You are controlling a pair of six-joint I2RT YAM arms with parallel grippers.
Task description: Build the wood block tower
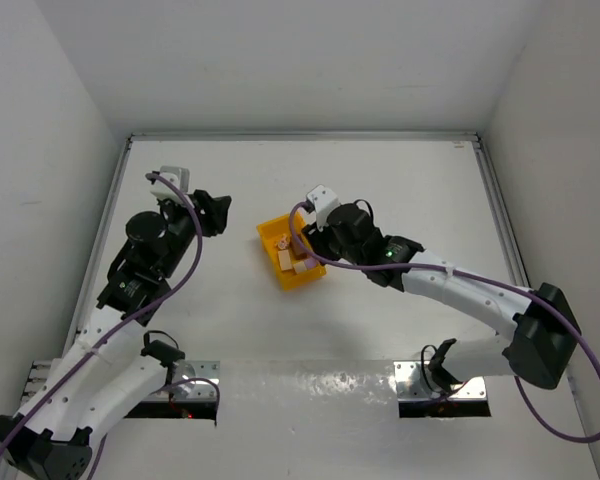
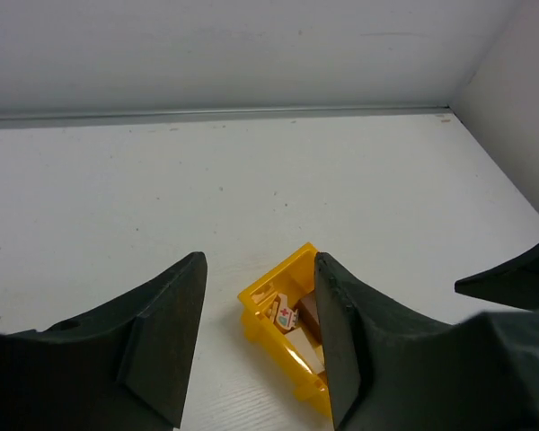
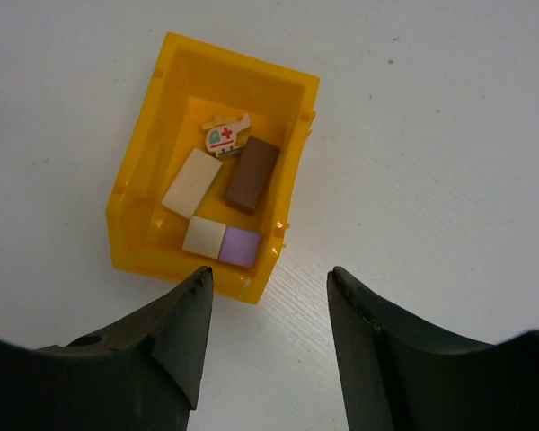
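overhead view covers the whole table [image 1: 380, 190]; both wrist views share the yellow bin [image 1: 271, 233], right one nearest.

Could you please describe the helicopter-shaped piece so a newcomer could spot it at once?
Near the middle of the white table sits a yellow plastic bin. Inside it, by one short end of the dark brown rectangular wooden block, lies the small pale wooden helicopter piece. It alone has an irregular outline and a painted red cross; its neighbours are plain rectangles.
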